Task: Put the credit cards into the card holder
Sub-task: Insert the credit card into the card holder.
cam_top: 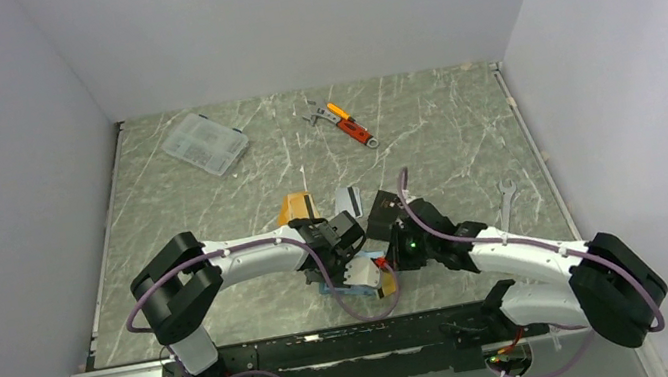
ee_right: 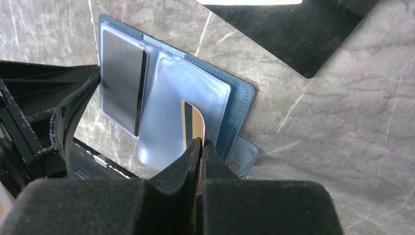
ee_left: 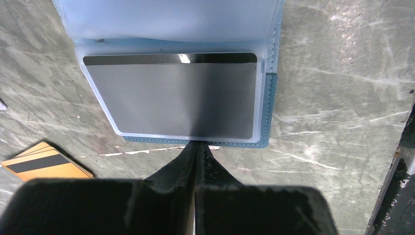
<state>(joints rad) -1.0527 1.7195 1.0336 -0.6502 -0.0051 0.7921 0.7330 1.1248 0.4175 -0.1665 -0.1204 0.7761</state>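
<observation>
Right jaws pinch an orange card [ee_right: 192,121] over the card holder [ee_right: 243,100]; left jaws, closed, seemingly touch its edge.

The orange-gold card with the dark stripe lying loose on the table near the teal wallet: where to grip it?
Probably across its short width, coming straight down from above. The orange-gold striped card lies flat on the marbled green table, seemingly atop another, so only its long edges offer any purchase.

left pincer [ee_left: 198,146], right pincer [ee_right: 199,143]: both closed
</observation>
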